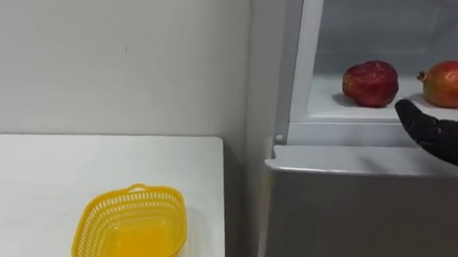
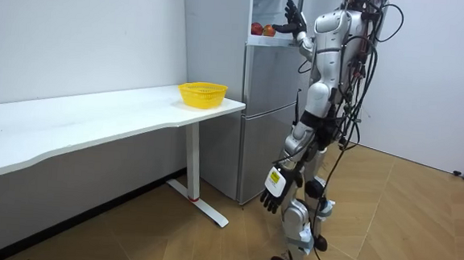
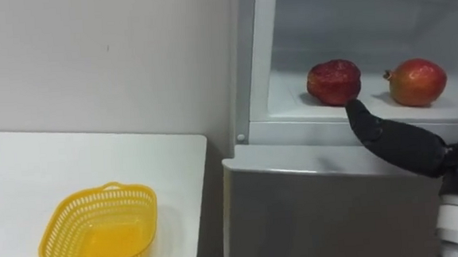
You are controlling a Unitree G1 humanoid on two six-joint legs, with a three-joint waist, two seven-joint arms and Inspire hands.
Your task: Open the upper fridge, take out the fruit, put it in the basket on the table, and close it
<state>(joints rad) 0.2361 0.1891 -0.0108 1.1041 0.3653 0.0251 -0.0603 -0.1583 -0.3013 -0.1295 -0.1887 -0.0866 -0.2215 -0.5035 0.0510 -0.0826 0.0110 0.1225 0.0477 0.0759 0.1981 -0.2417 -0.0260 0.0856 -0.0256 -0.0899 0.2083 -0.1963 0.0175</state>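
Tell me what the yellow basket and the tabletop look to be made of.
The yellow basket looks like moulded plastic: thin lattice walls with regular holes and a smooth, slightly glossy base. The tabletop seems to be white laminate or painted board, flat and matte with a clean square edge; its core cannot be told.

A yellow basket [image 1: 132, 230] sits empty on the white table [image 1: 40, 172] at the lower left, near the table's edge by the fridge [image 1: 361, 208]. In the open upper compartment, two red pomegranates [image 1: 370, 83] [image 1: 450, 84] rest side by side but apart on the white shelf [image 1: 329, 106]. The right hand [image 1: 445, 137] comes in from the right, its dark tip raised at the shelf's front lip between the two fruits, holding nothing.
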